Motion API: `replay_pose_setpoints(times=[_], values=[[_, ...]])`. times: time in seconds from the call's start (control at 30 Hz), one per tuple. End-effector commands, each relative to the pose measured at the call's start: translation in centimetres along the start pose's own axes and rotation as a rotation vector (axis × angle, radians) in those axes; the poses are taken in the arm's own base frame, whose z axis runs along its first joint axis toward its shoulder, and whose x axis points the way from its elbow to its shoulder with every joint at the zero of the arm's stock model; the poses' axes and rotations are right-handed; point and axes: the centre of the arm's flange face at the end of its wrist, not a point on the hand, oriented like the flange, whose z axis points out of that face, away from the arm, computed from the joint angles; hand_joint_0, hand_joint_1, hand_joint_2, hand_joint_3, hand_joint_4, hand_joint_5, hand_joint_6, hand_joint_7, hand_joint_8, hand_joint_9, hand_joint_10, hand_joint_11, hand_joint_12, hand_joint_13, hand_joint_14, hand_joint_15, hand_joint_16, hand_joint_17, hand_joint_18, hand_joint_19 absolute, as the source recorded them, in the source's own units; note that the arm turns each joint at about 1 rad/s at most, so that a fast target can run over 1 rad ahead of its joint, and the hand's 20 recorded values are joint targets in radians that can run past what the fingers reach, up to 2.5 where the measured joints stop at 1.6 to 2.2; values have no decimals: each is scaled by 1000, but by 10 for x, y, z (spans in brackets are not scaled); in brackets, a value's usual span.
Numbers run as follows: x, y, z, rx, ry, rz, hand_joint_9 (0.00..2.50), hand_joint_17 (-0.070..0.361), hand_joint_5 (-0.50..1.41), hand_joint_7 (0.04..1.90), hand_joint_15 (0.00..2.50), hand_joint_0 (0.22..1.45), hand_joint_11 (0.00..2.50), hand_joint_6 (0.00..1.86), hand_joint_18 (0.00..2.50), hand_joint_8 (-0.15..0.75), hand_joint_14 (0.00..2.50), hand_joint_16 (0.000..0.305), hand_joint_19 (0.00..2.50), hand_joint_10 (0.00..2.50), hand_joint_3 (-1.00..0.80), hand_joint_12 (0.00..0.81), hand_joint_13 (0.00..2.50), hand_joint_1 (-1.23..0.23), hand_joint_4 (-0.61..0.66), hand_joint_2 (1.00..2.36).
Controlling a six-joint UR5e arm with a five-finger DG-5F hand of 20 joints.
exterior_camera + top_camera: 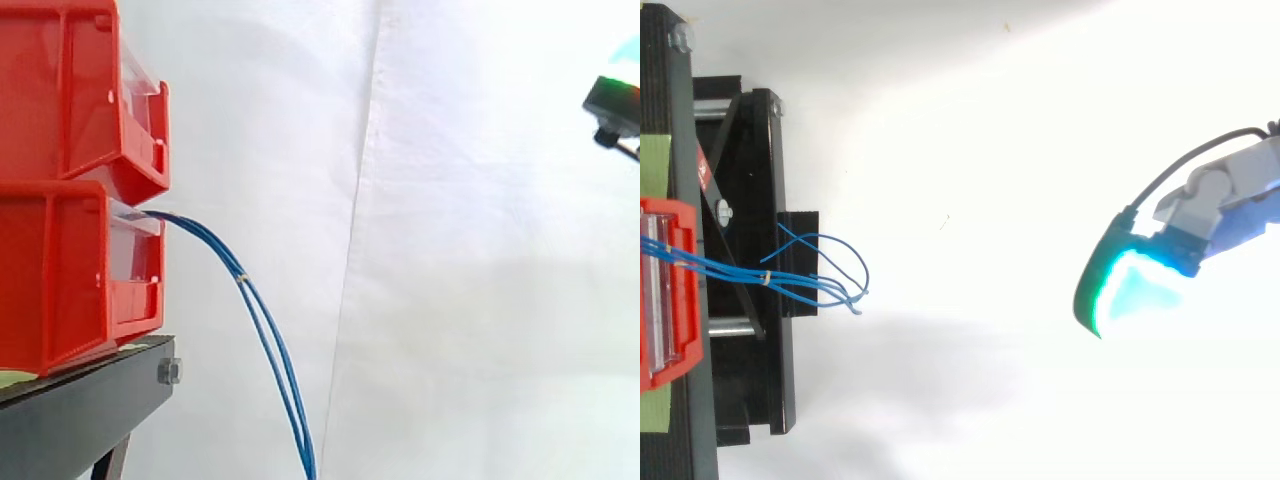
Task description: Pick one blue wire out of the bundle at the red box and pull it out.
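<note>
One robot hand [1160, 255] is in view at the right edge of the side view [612, 105], high up and well apart from the work. It holds nothing. Whether it is set wide or narrow cannot be told.

1. Progress. Judged from this layout, no step of the task is complete: no wire has been singled out, gripped or drawn. The approach, the selection of one strand and the pull are all still to do.

2. Location of the work. The blue wires [262, 325] leave the front lip of the lower red bin [60, 280], just under the upper red bin [60, 90]. Both bins sit on the black stand [80, 410], at its front edge.

3. Orientation. Seen from the side, the bundle runs outward from the lip, bends over and drops steeply. Its long axis is therefore near vertical for most of its length, with the free ends pointing down. From above, the blue wires [800, 280] point away from the bin toward the robot hand's side. A small band [765, 278] ties them over the stand. Beyond it the strands fan out and curl.

4. Background. The white curtain [480, 300] hangs behind.
</note>
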Motion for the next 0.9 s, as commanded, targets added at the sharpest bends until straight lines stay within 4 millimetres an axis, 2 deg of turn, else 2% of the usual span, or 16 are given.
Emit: replay_pose_setpoints(times=[0.0,0.07,0.2,0.23,0.47,0.5,0.73,0.8,0.87], values=[[4,-14,11,-2,-1,-1,672,130,-159,791,195,488,180,502,321,251,8,58,343,6,-500,366,489,-550,263,1000],[5,-20,16,-8,-2,1,674,130,-157,796,200,488,193,502,324,251,8,58,353,7,-500,366,491,-551,264,1000],[9,-43,33,-16,-24,-3,676,130,-155,799,196,488,187,502,326,249,8,58,352,7,-500,367,491,-556,268,1000],[7,-54,40,-19,-43,-2,676,130,-154,800,196,487,189,502,327,250,8,58,351,7,-500,367,494,-562,269,1000],[9,-84,61,-45,-107,-5,681,131,-151,804,202,485,190,503,335,252,8,58,353,9,-500,366,502,-583,277,1000],[11,-93,68,-55,-127,-15,681,131,-150,808,202,484,191,503,335,252,8,58,361,7,-500,366,502,-585,277,1000],[12,-106,89,-89,-192,-48,685,131,-150,810,203,484,197,502,337,252,8,58,360,7,-500,368,504,-583,282,1000],[13,-117,107,-71,-212,-56,654,131,-149,811,207,483,194,502,338,253,8,58,352,7,-500,368,494,-583,276,1000],[13,-121,113,-71,-212,-57,561,136,-148,827,166,476,180,503,254,259,7,60,306,6,-500,395,382,-589,278,1000]])
